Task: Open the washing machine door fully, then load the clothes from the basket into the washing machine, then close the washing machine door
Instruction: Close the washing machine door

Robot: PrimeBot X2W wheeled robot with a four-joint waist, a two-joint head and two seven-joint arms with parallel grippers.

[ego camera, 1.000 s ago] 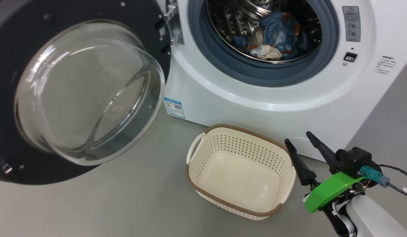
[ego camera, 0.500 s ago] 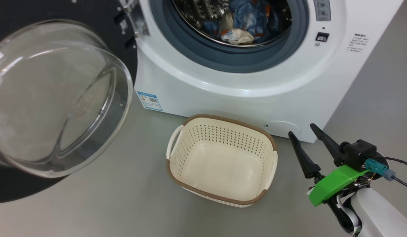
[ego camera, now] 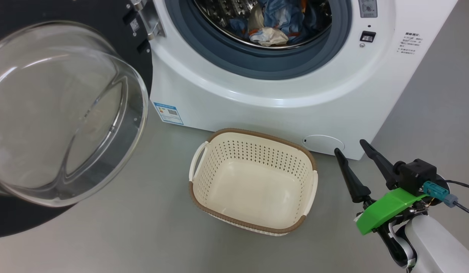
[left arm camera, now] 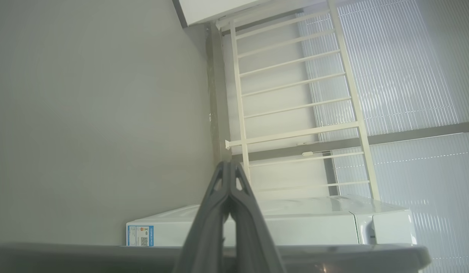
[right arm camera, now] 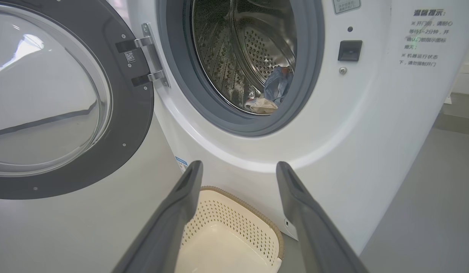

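The washing machine [ego camera: 257, 110] stands with its round black washing machine door [ego camera: 67, 113] swung wide open to the left, glass bowl facing me. The clothes [ego camera: 279, 19], blue and cream, lie inside the steel drum. On the floor in front sits the basket [ego camera: 257, 132], with nothing in it. My right gripper [ego camera: 350, 146] hovers open and empty just right of the basket, fingers pointing at the machine. The right wrist view shows the right gripper [right arm camera: 239, 165] over the basket [right arm camera: 242, 197], with the door [right arm camera: 48, 106] and clothes [right arm camera: 276, 87] beyond. My left gripper [left arm camera: 228, 163] is shut on nothing, pointing past the machine [left arm camera: 295, 223].
Grey floor [ego camera: 143, 235] spreads around the basket and beneath the open door. A blue label [ego camera: 168, 112] marks the machine's lower front corner. A white railing [left arm camera: 295, 94] and ribbed window panels stand behind the machine in the left wrist view.
The head camera has moved, so the whole scene has slid left and up in its view. The right gripper stays open beside the basket; my left gripper has moved lower and turned.
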